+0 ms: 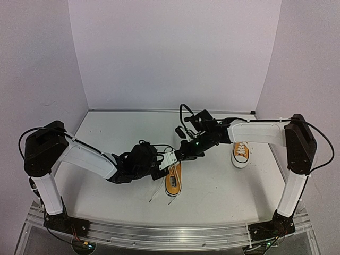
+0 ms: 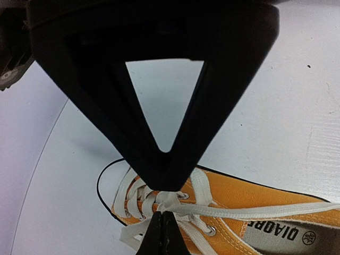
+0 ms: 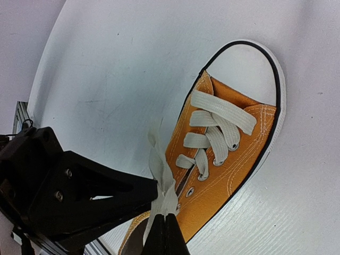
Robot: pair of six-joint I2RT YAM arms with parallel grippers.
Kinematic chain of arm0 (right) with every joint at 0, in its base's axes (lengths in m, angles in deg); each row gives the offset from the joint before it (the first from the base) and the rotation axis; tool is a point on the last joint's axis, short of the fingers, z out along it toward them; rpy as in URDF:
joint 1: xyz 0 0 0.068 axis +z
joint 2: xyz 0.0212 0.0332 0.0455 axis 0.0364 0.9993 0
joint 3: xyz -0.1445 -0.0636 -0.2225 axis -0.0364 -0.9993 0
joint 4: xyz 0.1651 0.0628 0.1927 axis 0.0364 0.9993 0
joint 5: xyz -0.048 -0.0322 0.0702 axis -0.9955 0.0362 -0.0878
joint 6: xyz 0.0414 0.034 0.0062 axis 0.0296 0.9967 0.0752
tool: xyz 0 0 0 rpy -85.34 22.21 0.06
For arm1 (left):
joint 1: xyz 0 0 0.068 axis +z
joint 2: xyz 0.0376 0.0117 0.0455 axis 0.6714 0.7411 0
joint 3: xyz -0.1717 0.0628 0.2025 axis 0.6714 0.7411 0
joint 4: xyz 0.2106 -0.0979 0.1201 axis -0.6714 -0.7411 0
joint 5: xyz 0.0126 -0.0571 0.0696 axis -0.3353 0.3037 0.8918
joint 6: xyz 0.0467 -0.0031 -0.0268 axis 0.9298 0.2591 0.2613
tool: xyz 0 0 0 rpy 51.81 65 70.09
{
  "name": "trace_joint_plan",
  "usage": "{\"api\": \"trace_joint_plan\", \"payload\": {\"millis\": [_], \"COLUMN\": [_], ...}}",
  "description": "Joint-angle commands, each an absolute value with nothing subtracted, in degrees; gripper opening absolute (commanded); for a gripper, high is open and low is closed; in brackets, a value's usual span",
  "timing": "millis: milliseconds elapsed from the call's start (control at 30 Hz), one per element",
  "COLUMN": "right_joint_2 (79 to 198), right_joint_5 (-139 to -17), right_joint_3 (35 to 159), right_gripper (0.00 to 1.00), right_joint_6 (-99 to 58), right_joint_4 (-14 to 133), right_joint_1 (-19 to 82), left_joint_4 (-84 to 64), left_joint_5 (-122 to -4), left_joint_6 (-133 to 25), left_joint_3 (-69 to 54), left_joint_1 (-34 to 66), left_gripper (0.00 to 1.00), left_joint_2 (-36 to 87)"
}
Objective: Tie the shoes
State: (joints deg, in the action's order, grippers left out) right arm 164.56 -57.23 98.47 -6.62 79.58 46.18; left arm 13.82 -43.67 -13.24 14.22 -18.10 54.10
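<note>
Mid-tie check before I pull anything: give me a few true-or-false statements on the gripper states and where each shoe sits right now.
1. The left gripper is shut on a lace of the centre shoe. True.
2. The right gripper hangs open, holding nothing. False: it is shut on a lace of that shoe.
3. The other shoe lies at the left of the top view. False: it sits at the right, close by the right arm.
4. Both grippers are at the same shoe. True.
5. The centre shoe's toe cap is white. True.
</note>
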Motion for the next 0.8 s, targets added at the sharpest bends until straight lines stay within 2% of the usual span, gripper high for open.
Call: {"api": "trace_joint_plan", "payload": {"millis": [0, 333, 767], "right_joint_2": [161.60, 161.76, 160.71], "right_joint_5": [-55.80, -57.58, -55.35], "right_joint_3": [98.22, 98.46, 97.14], "right_gripper": [0.00, 0.00, 0.00], "right_joint_6": [-6.67, -5.98, -5.25], "right_joint_4": [78.85, 78.66, 76.68], "right_joint_1": [46.82, 46.82, 46.82], "left_joint_4": [18.51, 20.01, 23.63], "left_joint_5": [-43.56, -49.07, -49.33], "left_joint_6": [-17.47, -16.92, -17.51], "left_joint_3": [14.72, 15.91, 14.98], "left_joint_1": [-17.59, -17.94, -18.11], "left_gripper": [0.00, 0.00, 0.00], "left_joint_2": [54.43, 54.52, 58.39]}}
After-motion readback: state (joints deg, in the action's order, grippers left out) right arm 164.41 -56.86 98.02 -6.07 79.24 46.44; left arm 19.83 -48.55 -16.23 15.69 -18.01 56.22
